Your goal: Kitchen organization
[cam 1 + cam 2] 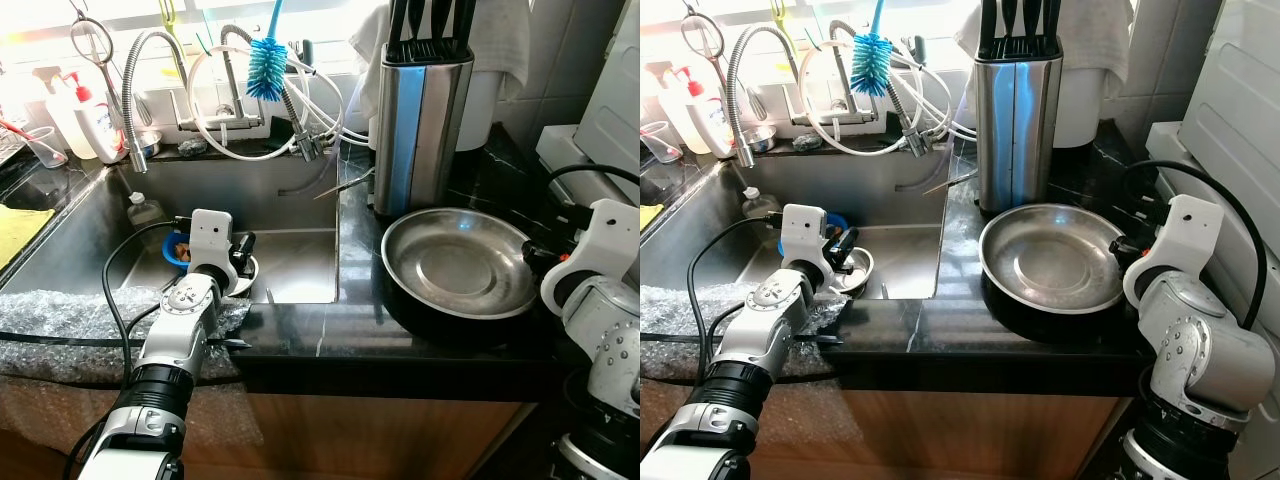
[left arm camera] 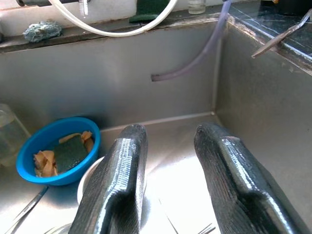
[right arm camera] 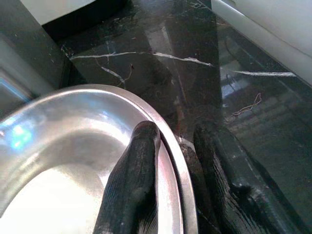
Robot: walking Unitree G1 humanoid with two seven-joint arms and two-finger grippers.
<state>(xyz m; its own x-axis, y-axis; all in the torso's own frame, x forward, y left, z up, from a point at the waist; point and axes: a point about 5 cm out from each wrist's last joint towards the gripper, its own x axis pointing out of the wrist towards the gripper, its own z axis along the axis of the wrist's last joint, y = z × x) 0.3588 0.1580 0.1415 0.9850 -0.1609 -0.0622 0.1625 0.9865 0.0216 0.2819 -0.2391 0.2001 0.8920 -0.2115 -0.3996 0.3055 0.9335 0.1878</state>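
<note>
A shallow steel bowl (image 1: 462, 262) rests on a dark pan (image 1: 440, 328) on the black marble counter, right of the sink. My right gripper (image 3: 178, 141) is at the bowl's right rim, shut on it with one finger inside and one outside. My left gripper (image 2: 168, 134) reaches out nearly level above the steel sink (image 1: 295, 255), open with nothing between its fingers. It hovers over a white cup (image 2: 90, 178) beside a blue bowl (image 2: 58, 151) that holds a green sponge and scraps.
A steel knife block (image 1: 420, 120) stands just behind the bowl. A spring faucet (image 1: 140, 70), white hoses, a blue bottle brush (image 1: 265, 65) and soap bottles (image 1: 85, 115) line the sink's back. Bubble wrap (image 1: 60, 320) covers the front ledge. A white appliance (image 1: 1240, 150) stands at the right.
</note>
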